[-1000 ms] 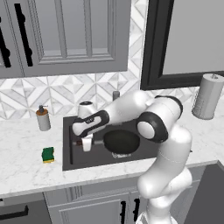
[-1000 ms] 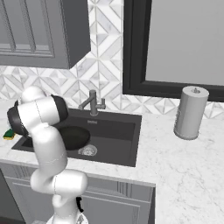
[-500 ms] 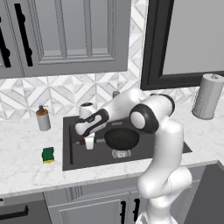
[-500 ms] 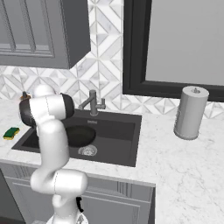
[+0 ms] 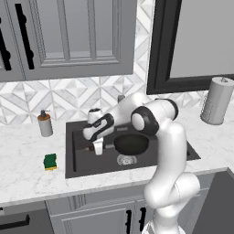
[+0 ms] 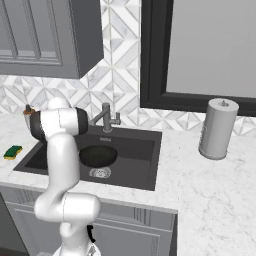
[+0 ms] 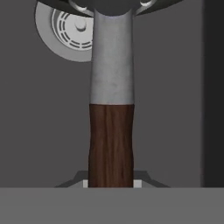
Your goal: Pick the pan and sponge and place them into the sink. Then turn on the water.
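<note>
The black pan point(image 5: 131, 142) hangs above the floor of the dark sink point(image 5: 73, 170), beside the round drain point(image 5: 125, 160). Its reddish-brown handle point(image 7: 111, 140) points left and runs straight down the hand view to my gripper point(image 7: 112, 183), whose fingertips press against both sides of it. From the left base view my gripper point(image 5: 97, 147) hangs inside the basin's left half, shut on the handle. The pan point(image 6: 97, 155) also shows past my arm in the right base view. The green and yellow sponge point(image 5: 50, 161) rests on the marble left of the sink, and is also seen from the right point(image 6: 13, 151).
A grey faucet point(image 6: 105, 118) stands at the sink's back rim, with no water running. A soap dispenser point(image 5: 45, 124) sits at the back left of the counter. A paper towel roll point(image 5: 217, 100) stands far right. Cabinets hang overhead.
My elbow has swung left and back toward the wall. The hand and the pan have shifted only slightly inside the basin. The sponge has not moved.
</note>
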